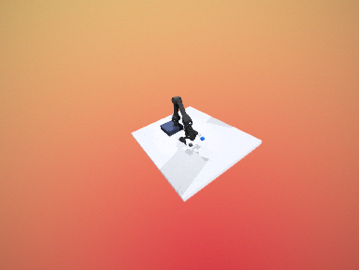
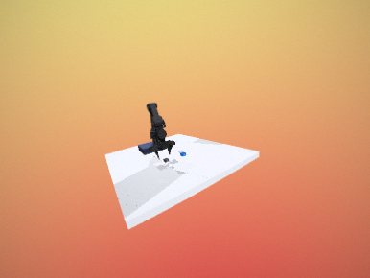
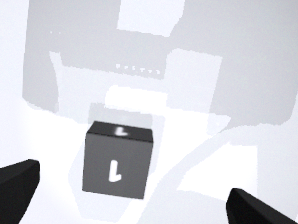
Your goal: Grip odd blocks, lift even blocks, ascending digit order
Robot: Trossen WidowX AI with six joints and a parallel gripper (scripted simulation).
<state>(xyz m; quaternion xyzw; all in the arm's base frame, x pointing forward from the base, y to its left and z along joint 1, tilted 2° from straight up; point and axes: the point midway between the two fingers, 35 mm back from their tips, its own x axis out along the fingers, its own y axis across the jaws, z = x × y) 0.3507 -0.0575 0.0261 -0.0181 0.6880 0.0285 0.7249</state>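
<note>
A dark grey block (image 1: 191,145) (image 2: 166,160) (image 3: 99,162) stands on the table and shows a white digit 1 in the wrist view, left of the middle between the fingers. My gripper (image 1: 187,141) (image 2: 164,156) (image 3: 135,186) is open and empty, with its fingers above and to either side of this block. A blue block (image 1: 202,139) (image 2: 183,154) lies on the table to the right of the gripper in the top and exterior views. A small whitish block (image 2: 180,151) shows faintly just behind the blue one. The digits on these two cannot be read now.
The white table (image 1: 228,149) (image 2: 206,168) carries the arm's dark blue base (image 1: 170,128) (image 2: 145,149) toward its back left. Shadows of the arm fall on the table around the grey block. The table's edges drop off on all sides.
</note>
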